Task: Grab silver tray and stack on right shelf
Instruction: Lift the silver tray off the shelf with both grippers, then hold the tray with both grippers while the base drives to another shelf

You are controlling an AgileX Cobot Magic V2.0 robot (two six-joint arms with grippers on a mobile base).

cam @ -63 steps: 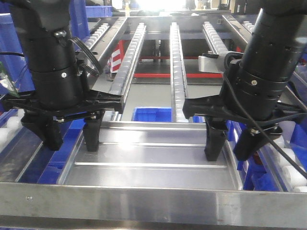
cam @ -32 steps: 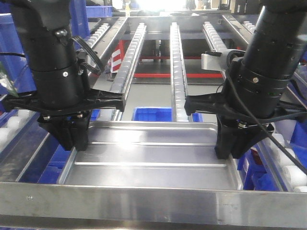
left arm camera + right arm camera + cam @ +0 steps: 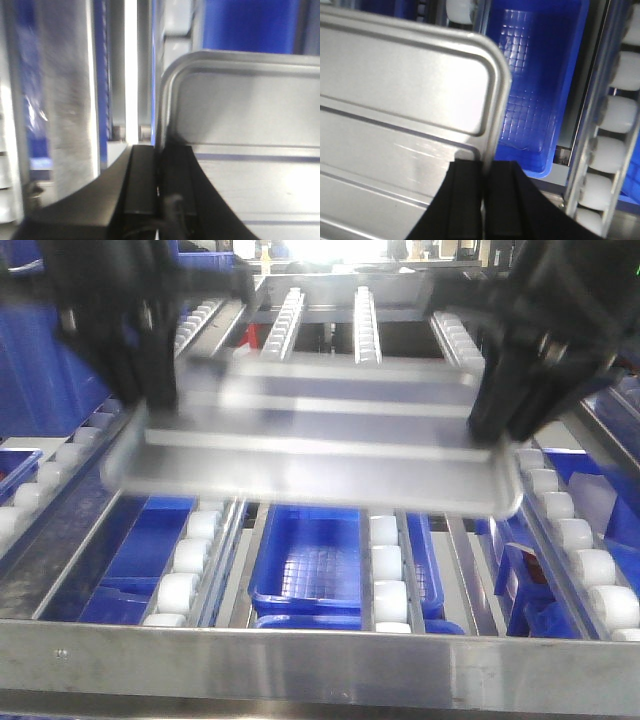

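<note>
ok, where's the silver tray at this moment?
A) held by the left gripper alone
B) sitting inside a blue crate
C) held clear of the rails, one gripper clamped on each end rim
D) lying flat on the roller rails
C: the silver tray hangs above the rails with the blue crate showing beneath it. The left gripper and the right gripper each pinch an end rim.

Even light fills the front view, where the silver tray (image 3: pixel 310 455) smears in motion blur. Both wrist views are soft (the left one streaked vertically); only the blue crate (image 3: pixel 530 90) keeps its grid fairly sharp under even light.
</note>
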